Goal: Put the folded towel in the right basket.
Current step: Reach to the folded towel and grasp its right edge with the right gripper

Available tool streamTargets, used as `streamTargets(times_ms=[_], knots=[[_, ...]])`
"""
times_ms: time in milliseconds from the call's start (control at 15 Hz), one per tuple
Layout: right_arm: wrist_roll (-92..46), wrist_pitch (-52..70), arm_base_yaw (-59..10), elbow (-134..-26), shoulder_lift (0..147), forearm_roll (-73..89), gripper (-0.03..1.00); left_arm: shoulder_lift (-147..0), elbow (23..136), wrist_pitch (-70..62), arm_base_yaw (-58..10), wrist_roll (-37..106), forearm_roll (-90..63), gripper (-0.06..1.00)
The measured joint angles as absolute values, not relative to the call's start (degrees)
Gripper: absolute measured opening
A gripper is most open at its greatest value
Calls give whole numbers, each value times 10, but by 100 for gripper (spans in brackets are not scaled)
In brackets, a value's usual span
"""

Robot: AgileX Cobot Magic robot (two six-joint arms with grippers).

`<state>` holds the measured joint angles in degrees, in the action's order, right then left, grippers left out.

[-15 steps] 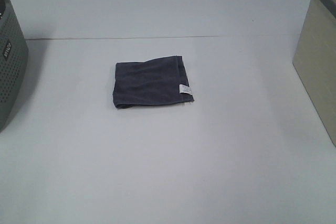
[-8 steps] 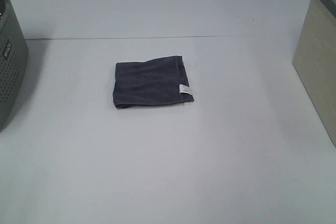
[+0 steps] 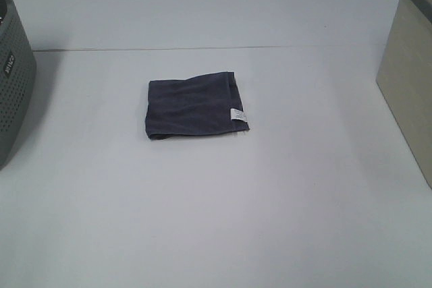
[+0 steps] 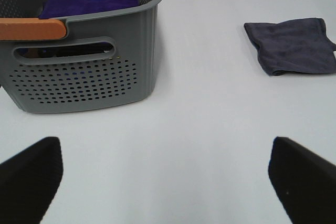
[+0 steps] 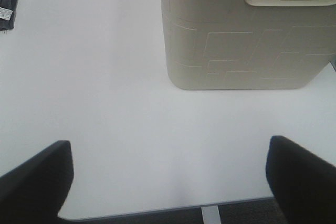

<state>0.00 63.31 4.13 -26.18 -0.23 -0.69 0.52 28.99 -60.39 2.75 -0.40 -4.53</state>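
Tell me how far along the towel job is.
Done: nothing yet. The folded towel lies flat on the table, apart from both baskets. In hand: nothing. The left gripper and the right gripper are both open and empty, neither at the folded towel. Left: grasp it, carry it to the beige right basket and drop it in.

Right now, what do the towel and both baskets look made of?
Folded towel: soft woven cloth, probably cotton terry; dark grey, matte, hemmed edge, creases. Grey basket: likely moulded plastic, matte; regular hole grid, cut-out handle slot. Beige basket: likely moulded plastic, smooth satin; embossed panel lines, rounded corners.
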Motion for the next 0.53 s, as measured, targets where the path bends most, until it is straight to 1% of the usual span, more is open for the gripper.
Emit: streamTargets(times_ms=[400,467,533], knots=[[0,631,41,-268,8,-19,96,5,290,-604,28,-4,-45,99],[0,634,41,-292,50,-23,96,5,290,-604,28,-4,-45,99],[0,646,41,-331,132,-23,96,5,290,-604,28,-4,-45,99]])
